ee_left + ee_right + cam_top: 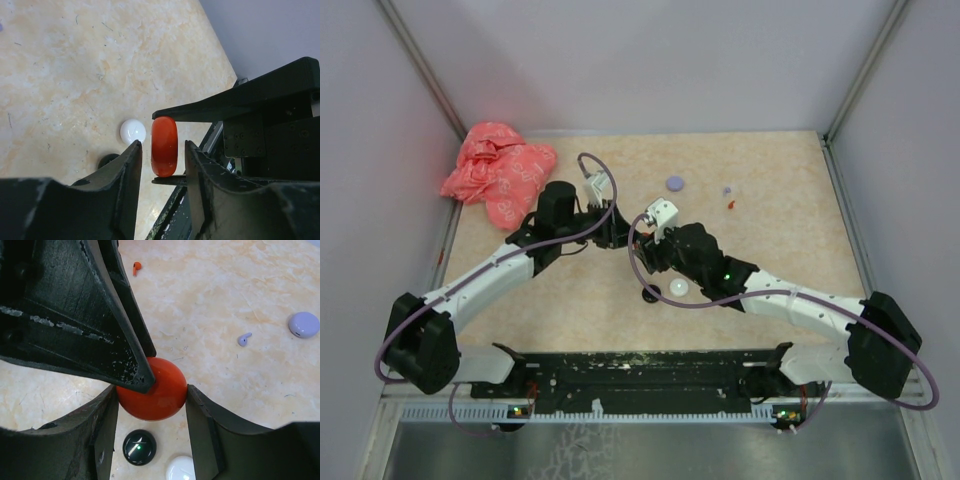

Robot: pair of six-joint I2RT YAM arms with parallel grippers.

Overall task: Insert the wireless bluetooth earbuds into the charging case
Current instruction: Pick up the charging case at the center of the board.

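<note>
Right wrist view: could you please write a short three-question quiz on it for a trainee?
1. True or false: nothing touches the orange-red round plastic case.
2. Which stemmed earbud lies nearest the lilac round case? A orange-red, B lilac, C black.
3. What colours are the two round cases nearest the bottom edge?
Key: 1 false, the right gripper clamps it; 2 B, the lilac earbud; 3 black case, white case.

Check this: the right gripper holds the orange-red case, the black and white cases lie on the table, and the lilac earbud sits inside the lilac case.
One point is wrong: the lilac earbud lies on the table, apart from the lilac case, not inside it; the right wrist view shows this. The rest stands: the right gripper holds the orange-red case.
</note>
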